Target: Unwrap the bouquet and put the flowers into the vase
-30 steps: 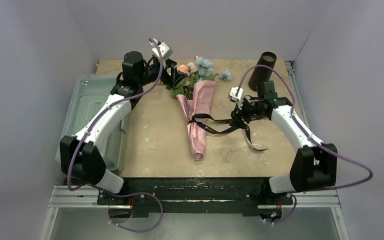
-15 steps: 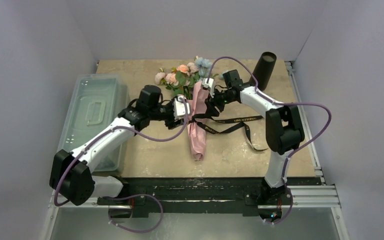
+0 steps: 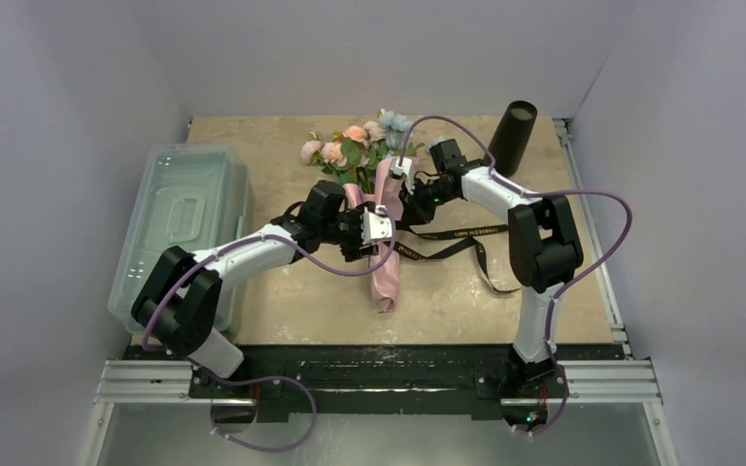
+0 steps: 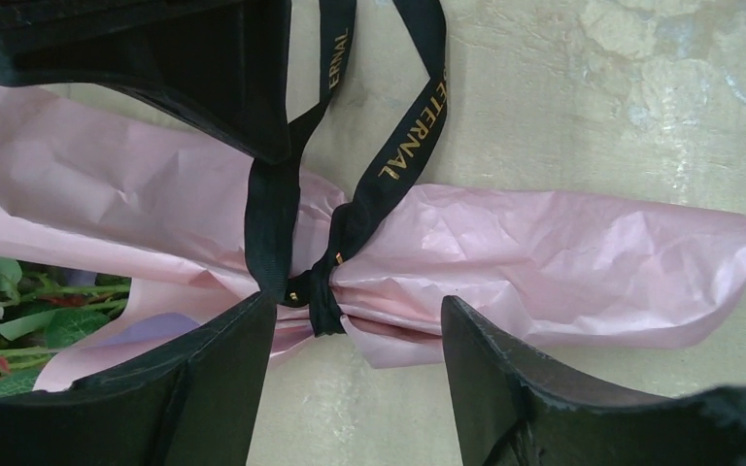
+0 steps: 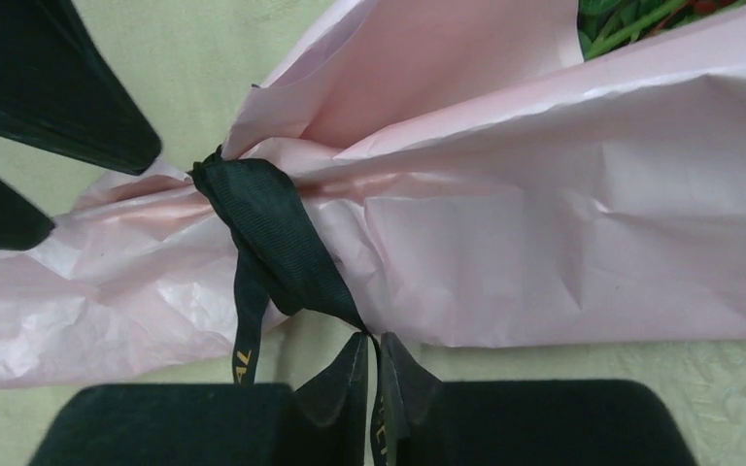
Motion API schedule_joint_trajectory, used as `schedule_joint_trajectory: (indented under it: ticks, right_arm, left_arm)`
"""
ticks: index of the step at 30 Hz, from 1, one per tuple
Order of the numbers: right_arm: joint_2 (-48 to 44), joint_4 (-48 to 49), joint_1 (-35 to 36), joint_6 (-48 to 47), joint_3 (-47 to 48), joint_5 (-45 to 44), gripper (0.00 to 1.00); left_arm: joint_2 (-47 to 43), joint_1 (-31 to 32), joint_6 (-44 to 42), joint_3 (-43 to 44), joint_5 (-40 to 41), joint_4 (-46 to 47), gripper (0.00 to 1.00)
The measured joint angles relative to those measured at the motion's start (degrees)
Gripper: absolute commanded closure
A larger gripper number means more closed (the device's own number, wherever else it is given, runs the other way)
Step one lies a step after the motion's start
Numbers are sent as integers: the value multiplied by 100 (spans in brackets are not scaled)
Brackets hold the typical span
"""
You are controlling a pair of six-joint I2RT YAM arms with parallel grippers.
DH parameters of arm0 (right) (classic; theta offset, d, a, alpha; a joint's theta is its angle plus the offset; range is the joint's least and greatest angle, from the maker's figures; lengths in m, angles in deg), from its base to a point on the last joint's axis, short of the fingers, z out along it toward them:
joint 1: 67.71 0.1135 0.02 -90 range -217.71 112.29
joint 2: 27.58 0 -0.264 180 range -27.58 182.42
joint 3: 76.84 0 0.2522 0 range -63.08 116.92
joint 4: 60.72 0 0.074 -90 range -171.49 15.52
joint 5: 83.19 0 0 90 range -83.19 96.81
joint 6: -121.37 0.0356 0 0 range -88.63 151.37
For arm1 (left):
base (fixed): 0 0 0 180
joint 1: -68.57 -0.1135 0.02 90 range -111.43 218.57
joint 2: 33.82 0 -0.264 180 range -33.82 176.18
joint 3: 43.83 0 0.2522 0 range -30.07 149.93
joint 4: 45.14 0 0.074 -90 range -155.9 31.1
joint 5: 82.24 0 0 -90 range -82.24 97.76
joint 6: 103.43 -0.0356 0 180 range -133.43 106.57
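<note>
A clear bin (image 3: 180, 218) is set along the table's (image 3: 291, 291) left edge. The left gripper (image 4: 355, 316) is held with jaws apart astride the ribbon (image 4: 316, 282) knot. The bouquet (image 3: 386, 277) is laid mid-table, long axis far-to-near, blooms (image 3: 355, 141) pointed at the far edge. The right gripper (image 5: 374, 349) is clamped on a ribbon strand. The vase (image 3: 515, 136) is stood upright by the far right corner.

My left arm (image 3: 243, 254) and right arm (image 3: 491, 189) are white shells between chunky black joints, each trailed by a looping purple cable (image 3: 434, 118), ending in matte black wedge fingers (image 4: 505, 379), bolted to a silver rail (image 3: 136, 381).
</note>
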Motion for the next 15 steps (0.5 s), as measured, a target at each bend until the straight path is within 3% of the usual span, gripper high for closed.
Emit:
schedule_joint_trajectory:
  ticks: [2, 15]
  right_arm:
    - [0, -66, -2, -33, -4, 0, 100]
    - [-236, -719, -509, -638, -15, -192, 100]
  left_arm:
    - [140, 4, 37, -22, 76, 131, 45]
    - [321, 4, 203, -179, 516, 330, 53]
